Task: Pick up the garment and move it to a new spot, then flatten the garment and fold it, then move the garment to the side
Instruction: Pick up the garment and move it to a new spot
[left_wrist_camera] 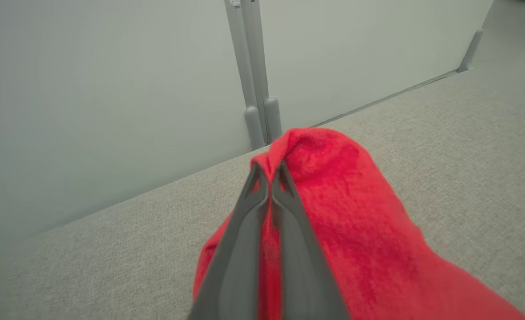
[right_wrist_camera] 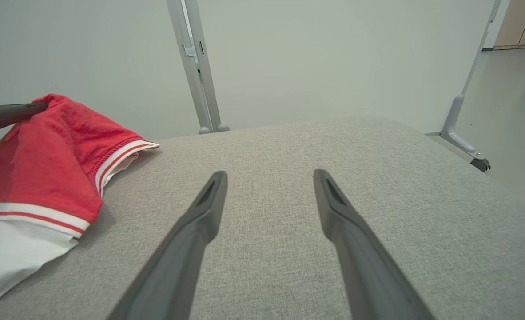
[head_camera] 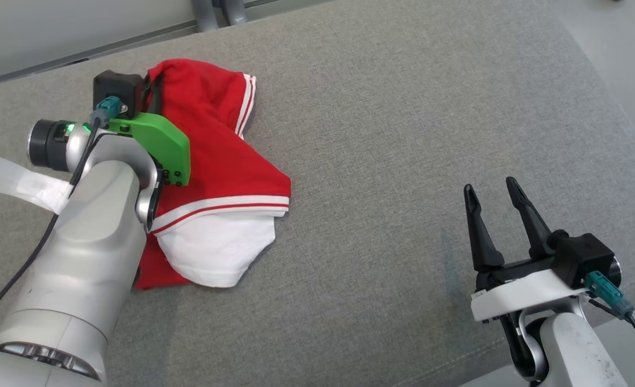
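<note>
Gripping raised red fold of red-and-white garment (head_camera: 226, 161) with left pincer (left_wrist_camera: 269, 171), closed tight, heaped toward far left of grey cushion (head_camera: 403, 107). Holding right pincer (head_camera: 489, 185) wide and empty over near right edge, well apart from garment.

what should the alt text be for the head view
A red and white shirt lies crumpled on a grey padded surface, its far edge pinched in the robot's shut left claw and pulled up into a peak. The right claw is open and empty at the lower right, apart from the shirt.
</note>
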{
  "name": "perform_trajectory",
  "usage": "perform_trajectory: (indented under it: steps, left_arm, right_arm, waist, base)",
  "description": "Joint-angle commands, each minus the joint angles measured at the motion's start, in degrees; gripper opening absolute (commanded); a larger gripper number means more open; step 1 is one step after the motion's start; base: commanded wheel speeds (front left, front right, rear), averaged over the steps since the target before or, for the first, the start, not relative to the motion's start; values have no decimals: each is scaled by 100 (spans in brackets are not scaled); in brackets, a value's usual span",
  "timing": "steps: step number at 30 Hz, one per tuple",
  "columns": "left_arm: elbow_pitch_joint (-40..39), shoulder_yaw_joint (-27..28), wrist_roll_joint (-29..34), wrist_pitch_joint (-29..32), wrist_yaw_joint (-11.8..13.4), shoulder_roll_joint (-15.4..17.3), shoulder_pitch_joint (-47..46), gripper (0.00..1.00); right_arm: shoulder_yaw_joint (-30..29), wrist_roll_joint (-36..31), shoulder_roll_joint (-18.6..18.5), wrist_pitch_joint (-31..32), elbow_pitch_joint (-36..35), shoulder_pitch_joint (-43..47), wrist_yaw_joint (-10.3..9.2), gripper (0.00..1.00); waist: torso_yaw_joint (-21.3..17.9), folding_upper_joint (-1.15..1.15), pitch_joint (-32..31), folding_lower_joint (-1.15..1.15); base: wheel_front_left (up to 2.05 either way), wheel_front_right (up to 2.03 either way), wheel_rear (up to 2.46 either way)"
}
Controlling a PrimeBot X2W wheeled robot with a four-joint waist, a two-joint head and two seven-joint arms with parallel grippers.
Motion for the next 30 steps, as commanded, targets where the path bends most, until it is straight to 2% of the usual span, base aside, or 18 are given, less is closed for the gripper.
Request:
perform_trajectory:
  steps: [1,4,5,6,7,15,24,30]
  left_arm:
    - [87,29,-47,-58,49,36,-79,0]
    - [360,134,-122,-129,130,57,-42,0]
    - [435,157,-149,-150,128,58,-11,28]
    - [495,167,-173,-168,94,42,24,68]
    - [538,187,-205,-181,74,12,55,100]
    - [482,380,-414,-266,-187,-140,261,100]
    - [-741,748,-309,-266,-404,-294,1296,100]
    - [-1573,942,-43,-260,-307,-243,2228,100]
  right_arm:
    - [-3,-3,-15,-21,0,-65,3,100]
    - [-13,-29,-15,-21,29,-46,3,100]
    - [-4,-38,-15,-21,39,-45,3,100]
    - [-5,-51,-16,-21,50,-47,3,100]
    - [-6,-61,-15,-21,61,-48,3,100]
    - [12,-133,-16,-21,155,132,3,100]
    - [-151,-213,-17,-21,304,410,3,100]
    - [-195,-195,-18,-22,384,612,3,100]
  waist:
    - [-72,23,79,0]
    - [-33,23,47,0]
    - [-14,23,25,0]
    - [11,23,0,0]
    - [40,23,-29,0]
    - [404,23,-469,0]
    - [1086,23,-1083,0]
    - [1444,23,-1424,0]
  base:
    - [0,0,0]
    - [0,0,0]
    - [0,0,0]
    - [0,0,0]
    - [0,0,0]
    - [0,0,0]
    - [0,0,0]
    - [0,0,0]
